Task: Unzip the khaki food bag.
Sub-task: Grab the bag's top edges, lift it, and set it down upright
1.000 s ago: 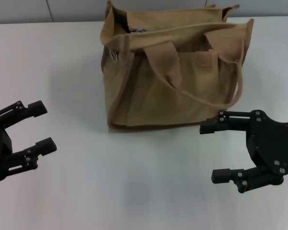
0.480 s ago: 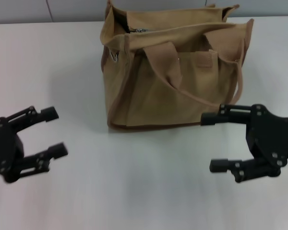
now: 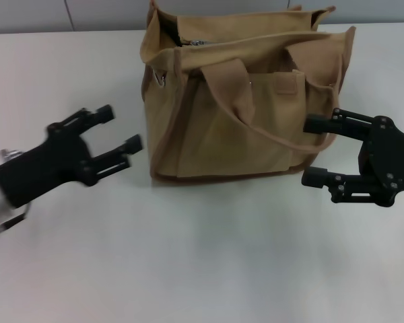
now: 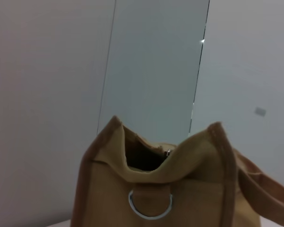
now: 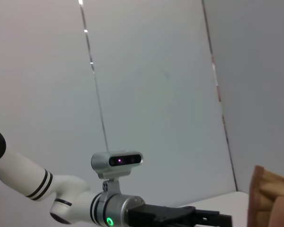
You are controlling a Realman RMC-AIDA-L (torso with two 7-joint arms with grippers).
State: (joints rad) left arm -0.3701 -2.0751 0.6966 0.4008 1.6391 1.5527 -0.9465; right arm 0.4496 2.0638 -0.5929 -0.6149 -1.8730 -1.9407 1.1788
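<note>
The khaki food bag point(image 3: 242, 114) stands upright at the middle back of the white table, a loop handle drooping over the front pocket. The metal zipper point(image 3: 196, 42) runs along its top, seen at the left end. My left gripper point(image 3: 118, 131) is open, just left of the bag's left side and apart from it. My right gripper point(image 3: 312, 151) is open at the bag's lower right corner, close to the hanging handle. The left wrist view shows the bag's end point(image 4: 156, 189) with a metal ring point(image 4: 150, 204). The right wrist view shows a bag corner point(image 5: 272, 198) and the left arm point(image 5: 113, 205).
The white table point(image 3: 188, 256) stretches out in front of the bag and to both sides. A grey wall point(image 3: 27, 13) runs behind the table's far edge.
My left gripper has moved down and right, from the table's left edge to beside the bag. My right gripper has moved toward the bag's right corner. The bag has not moved.
</note>
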